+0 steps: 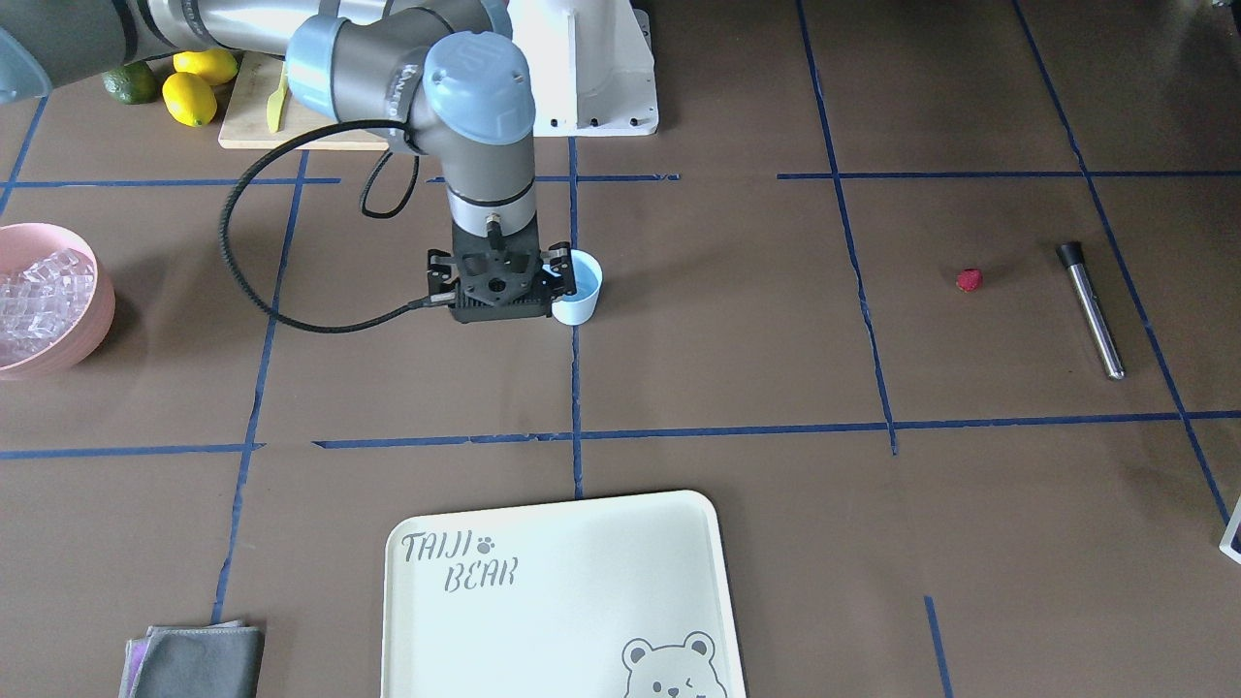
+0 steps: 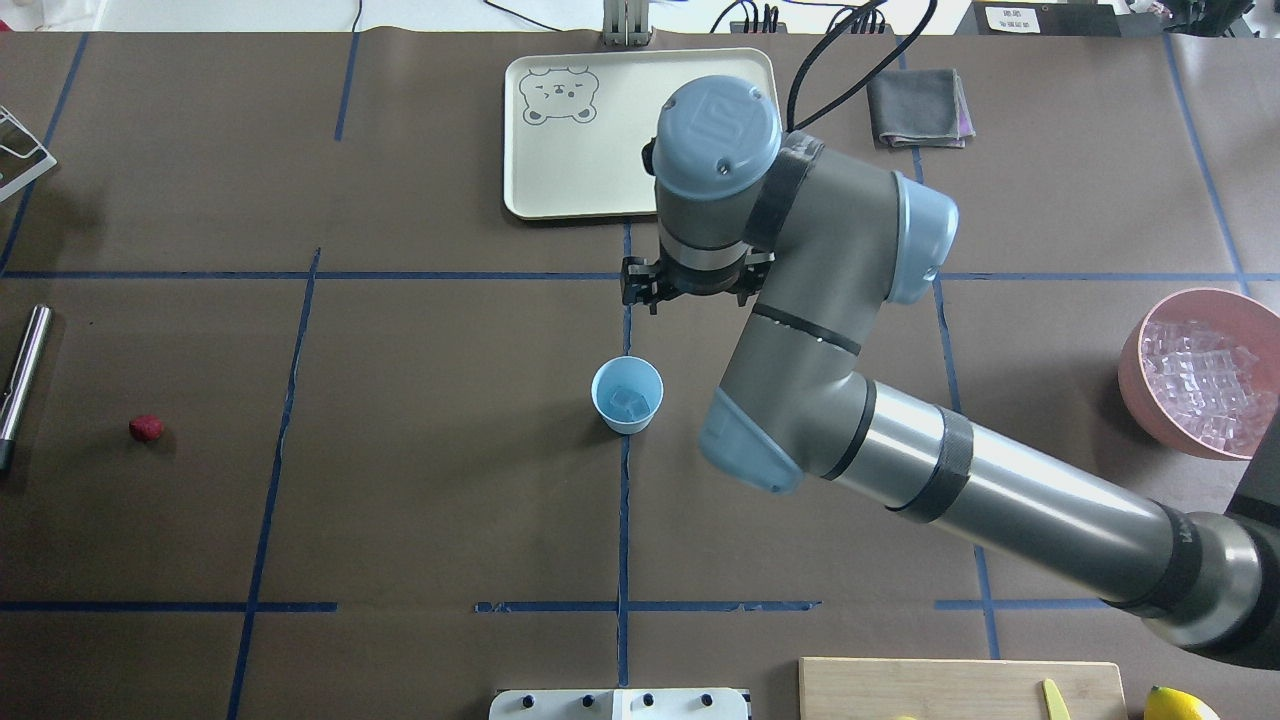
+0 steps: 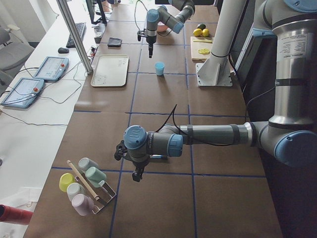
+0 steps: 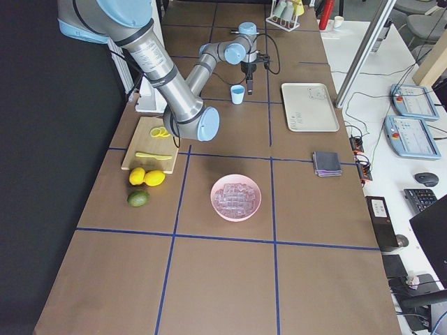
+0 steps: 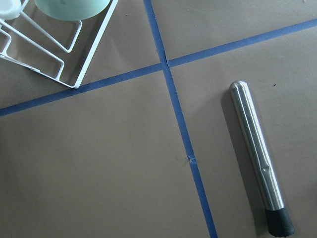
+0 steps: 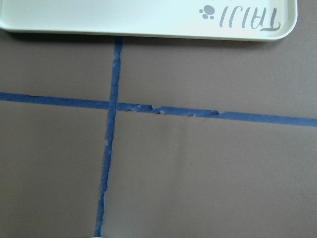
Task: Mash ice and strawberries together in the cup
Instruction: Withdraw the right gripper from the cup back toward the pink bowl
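Looming closest to the overhead lens, the right arm sweeps in from the bench's right end. Along the bench from left to right: a steel muddler lies at the left end, its long axis running roughly from the robot's edge to the far edge, black tip toward the robot. The left tool hovers above that end, the muddler showing under its wrist camera, though whether it is open or closed cannot be told. Near the muddler, toward the middle, sits the lone strawberry, well apart from the cup, which stands upright at mid-bench with ice already inside. Just beyond the cup, toward the tray at the far edge, hangs the right tool, jaws spread and holding nothing. A pink bowl of spare ice sits at the right end. With the berry lying far to the cup's left, the left arm looks the nearer for fetching it
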